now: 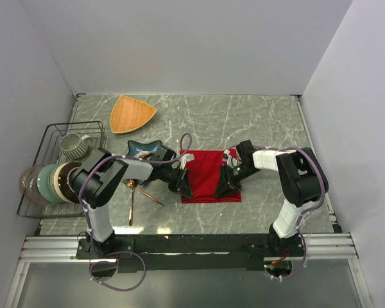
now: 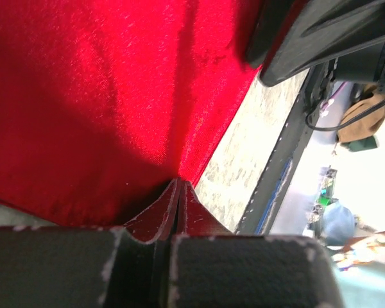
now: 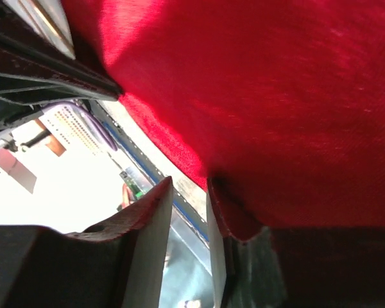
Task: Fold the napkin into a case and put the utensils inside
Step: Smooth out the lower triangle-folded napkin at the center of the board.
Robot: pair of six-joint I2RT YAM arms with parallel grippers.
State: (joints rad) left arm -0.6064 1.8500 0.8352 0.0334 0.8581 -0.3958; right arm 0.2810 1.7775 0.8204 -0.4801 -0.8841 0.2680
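From above, the napkin [image 1: 210, 170] lies flat around the middle of the desk, a little toward the near edge. My left hand [image 1: 183, 187] is down at its near-left corner and my right hand [image 1: 227, 185] at its near-right corner. The utensils [image 1: 140, 192] lie on the bare desk to the left of the cloth, close under my left forearm and apart from the napkin. A fold is already made, as far as I can judge.

On my left wrist camera, the fingers [image 2: 244, 269] are clenched on the red hem, and a thin lip of cloth is pinched between them. The bite looks shallow, right at the edge. If I lift or pull across, I think the hem could slide out and the corner drop back.

On my right wrist camera, the fingers [image 3: 115, 256] stand apart with a clear gap, and nothing lies in that gap. The napkin's corner curls up against the outer side of the far finger, so this hand is released. If I close it here, it may shut on air and push the corner away.

If I move the left side alone, the cloth would drag and the fold come out crooked. A wide sweep of my left arm could also knock the utensils.
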